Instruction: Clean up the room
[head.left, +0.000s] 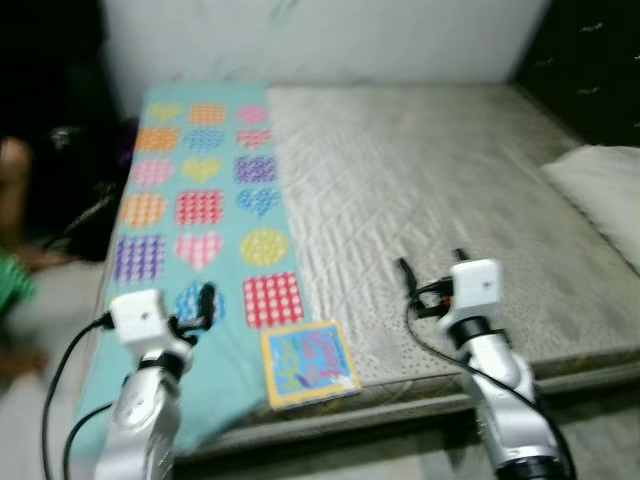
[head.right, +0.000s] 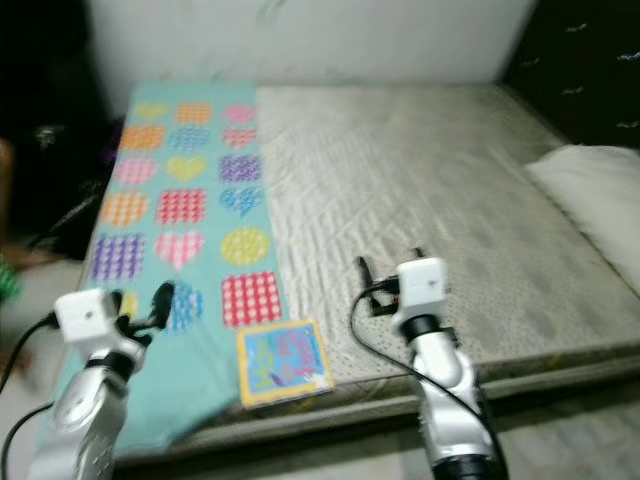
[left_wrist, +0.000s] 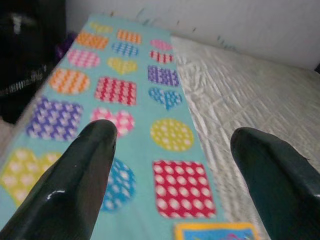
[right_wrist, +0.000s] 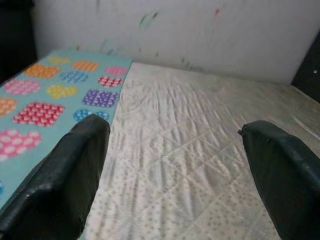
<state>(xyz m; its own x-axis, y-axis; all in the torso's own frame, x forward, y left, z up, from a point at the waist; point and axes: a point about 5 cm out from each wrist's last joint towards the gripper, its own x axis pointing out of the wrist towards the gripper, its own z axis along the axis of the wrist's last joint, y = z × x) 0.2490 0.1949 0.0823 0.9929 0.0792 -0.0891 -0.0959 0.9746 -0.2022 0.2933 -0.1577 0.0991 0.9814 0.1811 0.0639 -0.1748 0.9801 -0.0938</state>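
Clearly the cleanup was barely begun, judging by how things lay. A bed (head.left: 430, 200) w/ a grey quilted mattress sat before the robot, and a teal sheet (head.left: 200, 200) printed w/ coloured hearts, squares & circles ran down its left side, hanging over the near edge. A colourful book (head.left: 308, 362) w/ a yellow border lay flat at the near edge, partly on the teal sheet and partly on the mattress, between the two arms; it looked like the item most likely left to pick up, tho that was only a guess. A white pillow (head.left: 600, 190) rested at the far right. The left gripper (head.left: 195, 312) hovered over the sheet near the book's left, fingers spread apart & holding nothing. The right gripper (head.left: 425, 285) hung over the bare mattress to the book's right, likewise spread wide & empty. At the left edge a person's arm (head.left: 15, 165) showed, blurred. Nothing had been grasped yet, so approx. all of the work remained.
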